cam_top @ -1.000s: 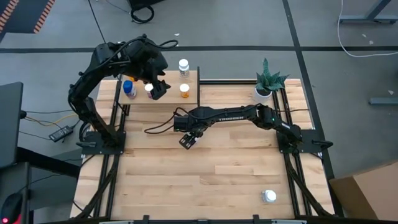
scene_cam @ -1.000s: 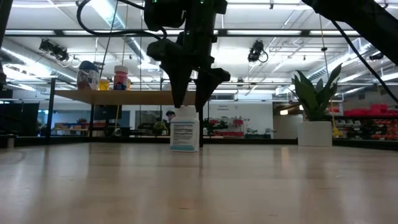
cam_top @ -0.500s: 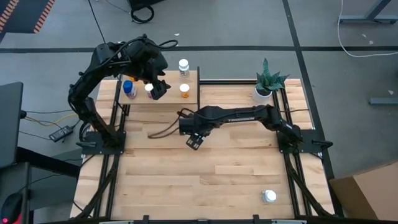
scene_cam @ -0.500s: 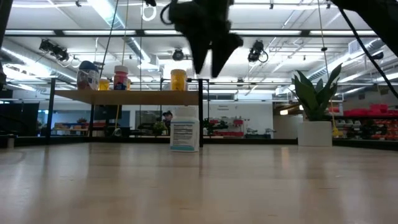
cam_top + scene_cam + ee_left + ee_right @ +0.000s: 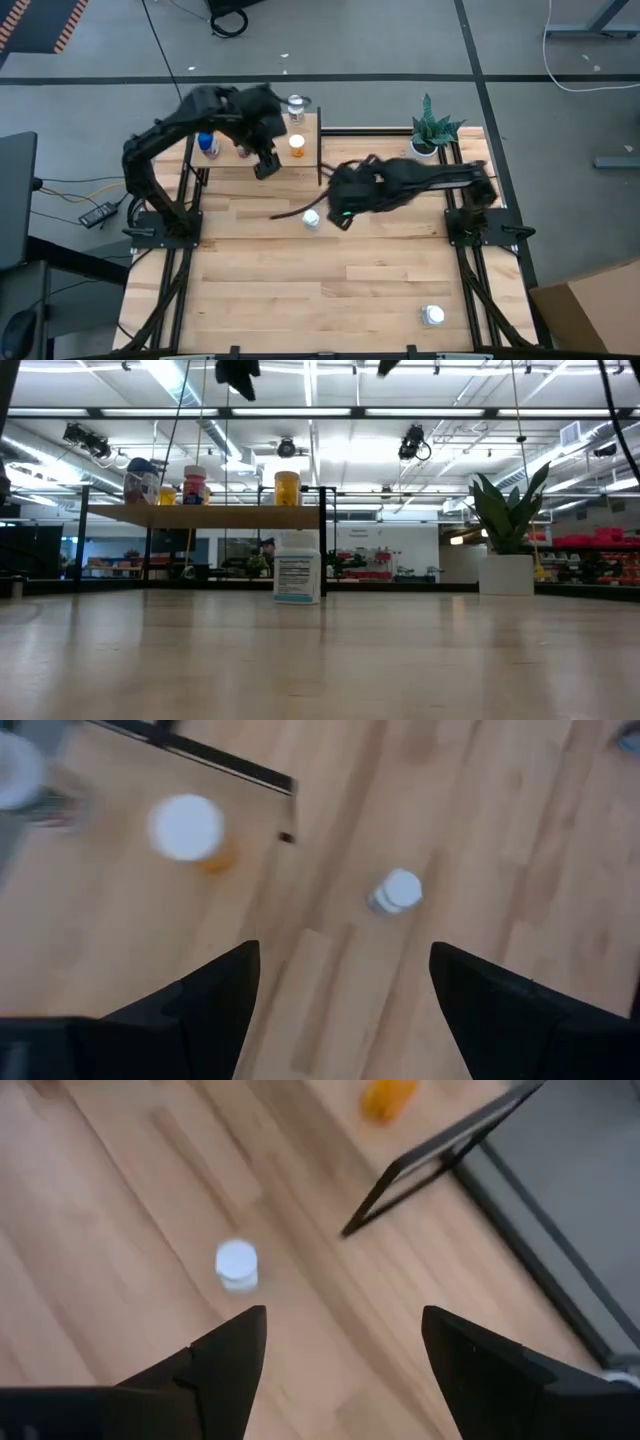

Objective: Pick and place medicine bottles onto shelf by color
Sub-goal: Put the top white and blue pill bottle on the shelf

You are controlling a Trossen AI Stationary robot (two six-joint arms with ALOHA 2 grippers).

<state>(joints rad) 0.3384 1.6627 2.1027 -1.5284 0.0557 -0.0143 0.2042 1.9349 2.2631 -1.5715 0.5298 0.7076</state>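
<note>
Right claw (image 5: 343, 216) spread and empty, white bottle (image 5: 312, 219) just beside it, left claw (image 5: 264, 166) spread over shelf (image 5: 225, 163)

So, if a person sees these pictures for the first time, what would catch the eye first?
Probably the two dark arms meeting over the middle of the table, the left gripper above the shelf and the right gripper beside it, both open and empty. Next, the white bottle standing alone on the table just in front of the shelf, and the orange bottle on the shelf near its right end. The green plant marks the far right corner.
</note>
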